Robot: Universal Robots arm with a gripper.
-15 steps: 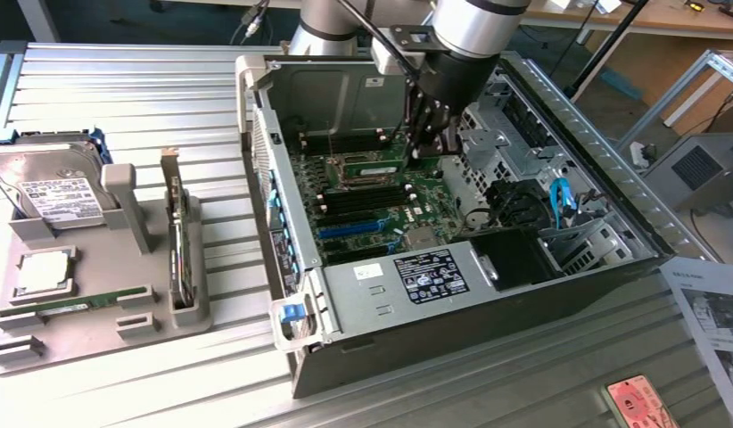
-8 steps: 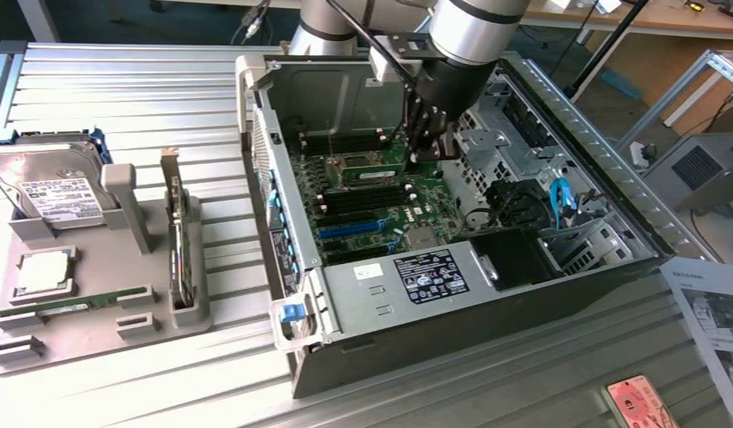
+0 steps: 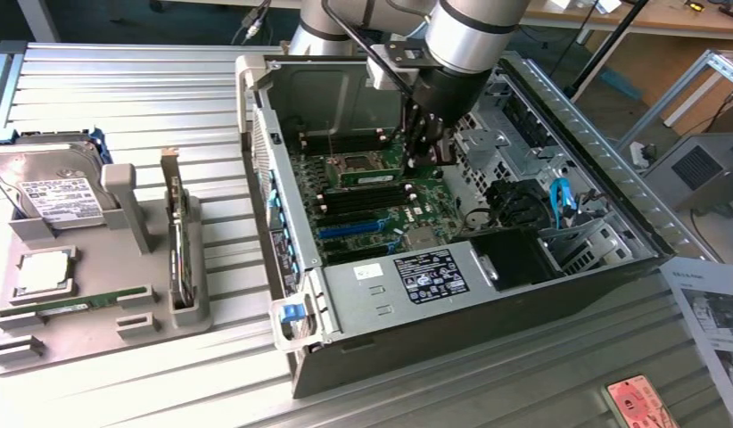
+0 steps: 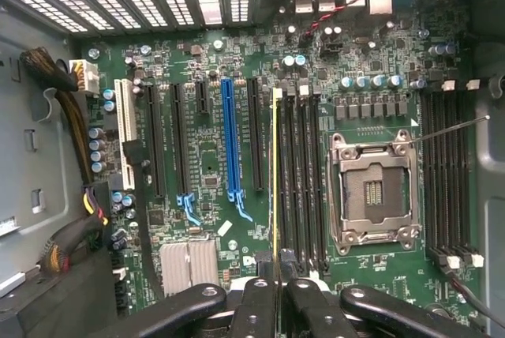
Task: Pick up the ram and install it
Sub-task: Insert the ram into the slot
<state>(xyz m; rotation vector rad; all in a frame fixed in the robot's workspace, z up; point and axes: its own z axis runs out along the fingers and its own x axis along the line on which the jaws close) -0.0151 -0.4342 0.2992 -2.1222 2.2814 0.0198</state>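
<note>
The ram (image 4: 274,180) shows edge-on in the wrist view as a thin yellow-green line, running out from between my fingers. It hangs just above the motherboard, in line with the outermost of several black memory slots (image 4: 301,180) beside the CPU socket (image 4: 372,192). My gripper (image 4: 276,284) is shut on the ram's near end. In the exterior view the gripper (image 3: 416,159) reaches down into the open computer case (image 3: 379,285), with the green ram (image 3: 373,176) below it, over the slots (image 3: 366,198).
A second bank of memory slots (image 4: 450,172) lies past the socket. Expansion slots, one blue (image 4: 230,144), sit on the ram's other side. Outside the case a grey tray (image 3: 93,325) holds a silver hard drive (image 3: 52,187), a bracketed card (image 3: 177,241) and another green stick (image 3: 75,306).
</note>
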